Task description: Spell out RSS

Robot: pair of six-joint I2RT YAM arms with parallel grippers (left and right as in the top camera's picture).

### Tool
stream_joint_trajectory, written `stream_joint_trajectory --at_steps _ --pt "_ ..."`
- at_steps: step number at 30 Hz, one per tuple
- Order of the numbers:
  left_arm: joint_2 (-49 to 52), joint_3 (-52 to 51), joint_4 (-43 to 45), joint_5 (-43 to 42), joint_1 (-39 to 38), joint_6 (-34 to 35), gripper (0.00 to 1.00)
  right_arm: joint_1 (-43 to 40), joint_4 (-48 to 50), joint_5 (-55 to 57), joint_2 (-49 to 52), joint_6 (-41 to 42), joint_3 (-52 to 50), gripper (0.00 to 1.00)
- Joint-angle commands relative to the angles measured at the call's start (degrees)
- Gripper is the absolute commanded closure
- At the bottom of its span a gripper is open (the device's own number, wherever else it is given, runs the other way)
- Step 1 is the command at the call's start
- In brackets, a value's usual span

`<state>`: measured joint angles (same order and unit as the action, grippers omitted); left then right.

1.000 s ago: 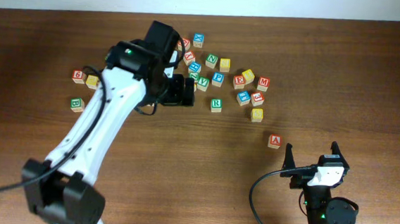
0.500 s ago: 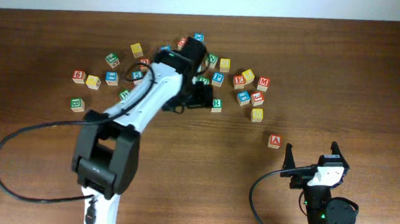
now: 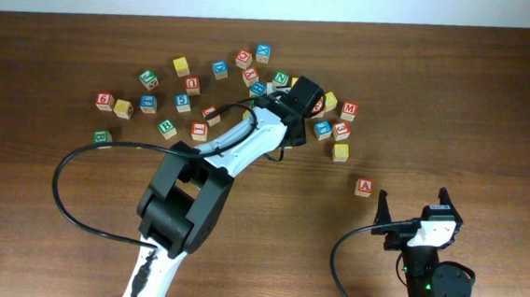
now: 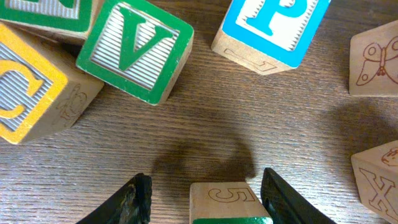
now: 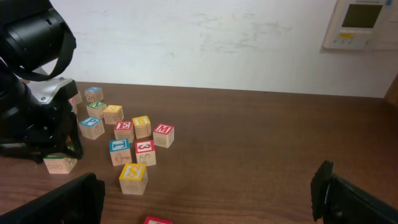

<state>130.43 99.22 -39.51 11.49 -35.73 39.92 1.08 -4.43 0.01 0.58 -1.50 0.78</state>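
Observation:
My left gripper [image 3: 284,142] reaches into the pile of cubes and hides the green R cube in the overhead view. In the left wrist view a wooden cube [image 4: 230,202] with a green top rim and an outlined 5 on its side sits between the jaws of the left gripper [image 4: 208,198]. They stand open, with a wide gap on the left and a narrow one on the right. A yellow S cube [image 3: 340,152] [image 5: 133,177] lies apart below the pile. Another yellow cube [image 3: 331,101] [image 5: 142,126] sits in the pile, its letter unreadable. My right gripper [image 3: 412,202] [image 5: 205,196] is open and holds nothing.
Close ahead of the left jaws lie a green V cube [image 4: 134,50], a blue P cube [image 4: 270,28] and a yellow C cube [image 4: 28,90]. A red A cube [image 3: 364,186] lies near the right gripper. Several cubes spread to the left [image 3: 147,103].
The left arm has swung to the right across the pile and now covers the R cube, uncovering the cubes at the left. The right arm has not moved.

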Motion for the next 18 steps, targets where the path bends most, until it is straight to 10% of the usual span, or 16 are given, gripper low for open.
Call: stream_joint_trajectory --at_steps 1,11,18 --pt "1.27 0.15 0.28 1.66 -0.28 -0.07 0.6 -0.35 -0.17 0.28 -0.37 0.02 -0.46 0.02" --pt "-0.55 0.48 -5.7 0.33 -0.22 -0.09 0.72 -0.35 -0.17 0.28 -0.37 0.02 -0.46 0.01" --pt "-17.79 0.48 -24.98 0.31 1.79 -0.96 0.68 -0.35 -0.17 0.28 -0.37 0.0 -0.46 0.02"
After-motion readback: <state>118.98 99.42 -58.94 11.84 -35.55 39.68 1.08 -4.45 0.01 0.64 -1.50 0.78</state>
